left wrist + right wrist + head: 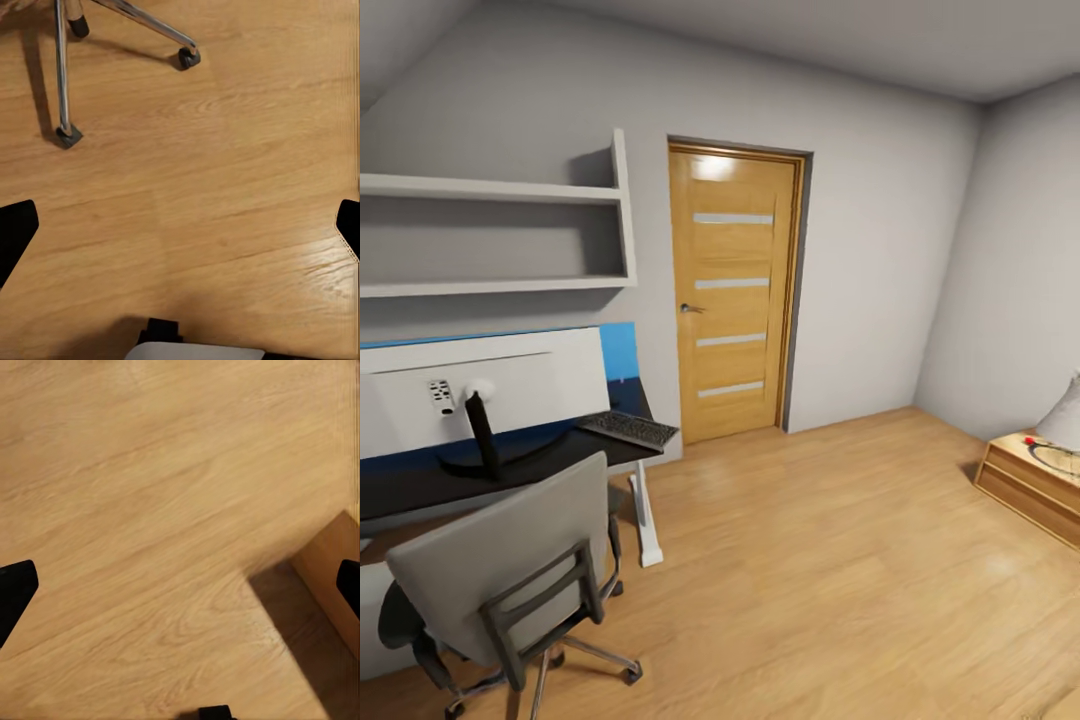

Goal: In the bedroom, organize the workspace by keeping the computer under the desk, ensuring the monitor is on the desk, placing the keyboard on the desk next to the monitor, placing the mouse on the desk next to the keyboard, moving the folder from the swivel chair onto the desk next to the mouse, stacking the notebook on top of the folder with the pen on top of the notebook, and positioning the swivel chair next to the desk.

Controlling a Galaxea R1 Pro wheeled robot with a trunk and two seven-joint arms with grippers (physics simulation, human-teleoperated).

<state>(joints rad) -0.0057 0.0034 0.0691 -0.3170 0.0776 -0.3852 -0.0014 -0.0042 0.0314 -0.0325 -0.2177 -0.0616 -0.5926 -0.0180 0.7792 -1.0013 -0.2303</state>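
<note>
The chair [500, 570] stands ahead and to my left, its back turned to me, pushed up against the desk [420, 485]. I cannot see its seat from here, so whether the folder lies there is hidden. Under my left claw [180, 232], two chrome legs of the chair's base [64, 75] end in castors just beyond my fingertips, so my left arm is much the nearer one. My right claw [180, 592] hangs over bare floor beside the corner of a wood unit [334, 577], well apart from the chair. Both claws are spread wide, nothing between the fingers.

On the desk I count one monitor [480, 385], white back toward me, and one keyboard [628, 430] just beside its stand, long axis running along the desk's end toward the door [732, 290]. I see no mouse, notebook, pen or computer from here.

My judgement: I must turn left and reach over the chair with the left arm.
</note>
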